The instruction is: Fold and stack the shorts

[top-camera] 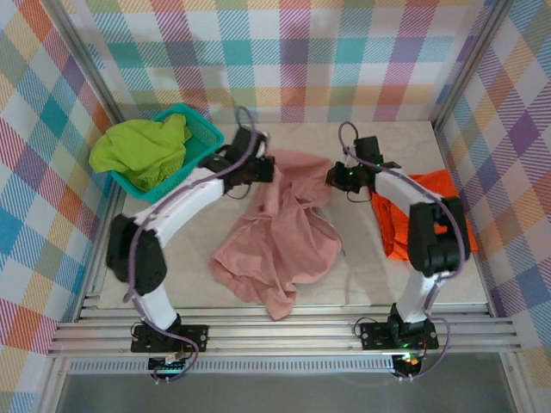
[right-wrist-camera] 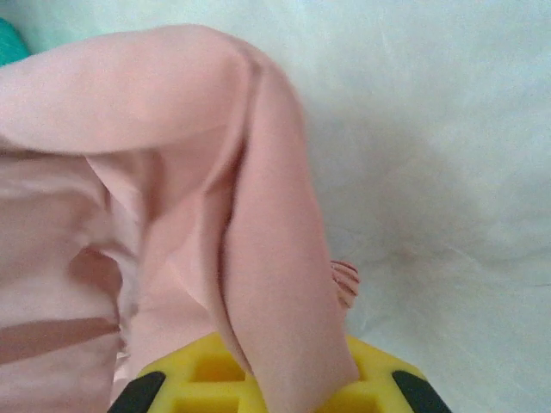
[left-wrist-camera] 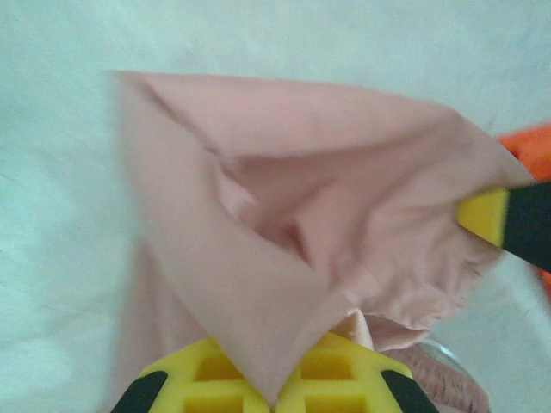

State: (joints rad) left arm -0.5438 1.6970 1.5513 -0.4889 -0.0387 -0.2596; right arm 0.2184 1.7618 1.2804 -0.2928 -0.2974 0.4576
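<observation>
Your left hand (top-camera: 261, 167) and right hand (top-camera: 335, 178) each pinch the far edge of the dusty pink fabric shorts (top-camera: 275, 245), crumpled on the tabletop (top-camera: 379, 280); risk: uneven pulling twists them; shallow pinches may slip.

My pale table (top-camera: 370, 275): dusty pink shorts (top-camera: 275, 241) centre, orange shorts (top-camera: 392, 225) right edge, lime shorts (top-camera: 142, 151) in teal basket (top-camera: 207, 129).
</observation>
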